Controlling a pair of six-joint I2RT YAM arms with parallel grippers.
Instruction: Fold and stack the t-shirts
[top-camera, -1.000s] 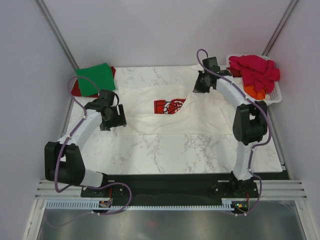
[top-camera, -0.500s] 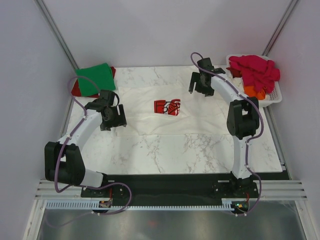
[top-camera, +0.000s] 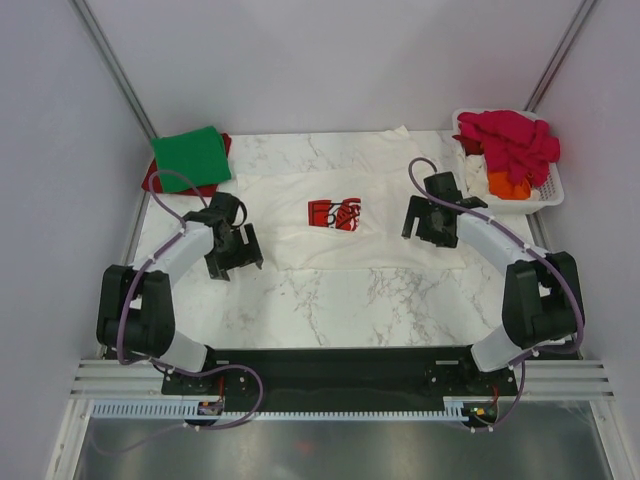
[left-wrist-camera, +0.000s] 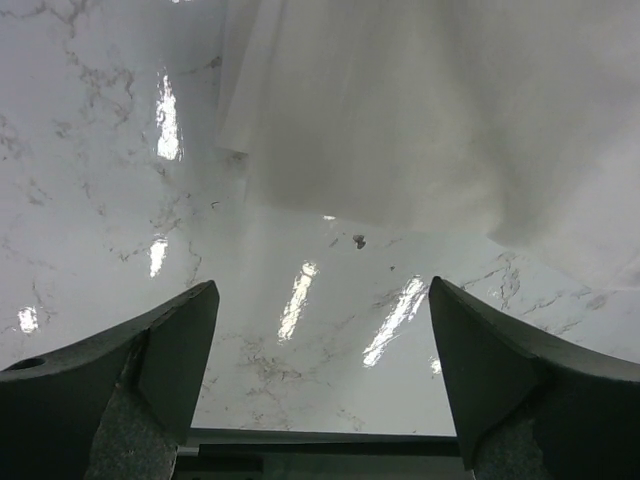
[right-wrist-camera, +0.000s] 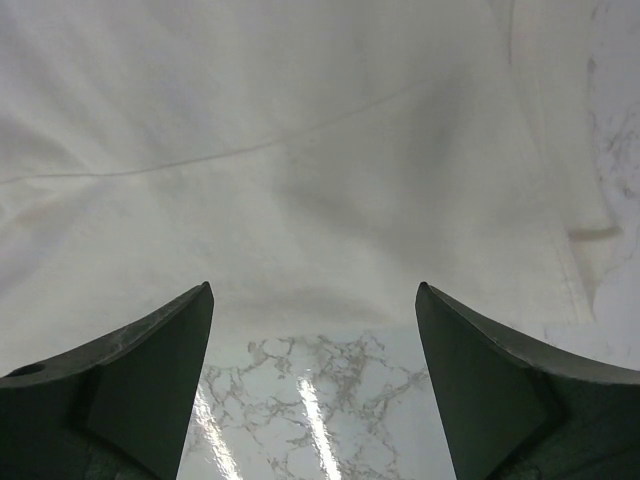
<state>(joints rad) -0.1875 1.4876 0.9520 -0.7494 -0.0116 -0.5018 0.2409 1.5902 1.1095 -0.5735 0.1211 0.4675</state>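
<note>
letting go of the white shirt, both arms drop back to its near hem

nearest, toward 6 o'clock, the marble table (top-camera: 350, 300) lies bare in front of the arm bases. just beyond it, the left gripper (top-camera: 238, 265) hovers at about 8 o'clock with its fingers spread wide and nothing between them; its wrist view shows only marble and the shirt's near left edge ahead. the right gripper (top-camera: 424, 236) sits at about 3 o'clock, fingers equally wide and empty. a second ago it was pinched on the cloth up near 1 o'clock, lifting a peak; now it has released and come nearer, over the right side of the hem.

the white t-shirt (top-camera: 300, 240) lies spread across the middle of the table, its red print (top-camera: 335, 214) face up, and the raised fold is gone.

farther back, the green t-shirt (top-camera: 190, 157) rests folded on a red one (top-camera: 150, 180) at 10 o'clock. the magenta t-shirts (top-camera: 510, 140) and an orange one (top-camera: 508, 184) wait in the white basket (top-camera: 548, 196) at 2 o'clock.

my reading: the flattening is done, and the first fold probably starts from the near hem.
</note>
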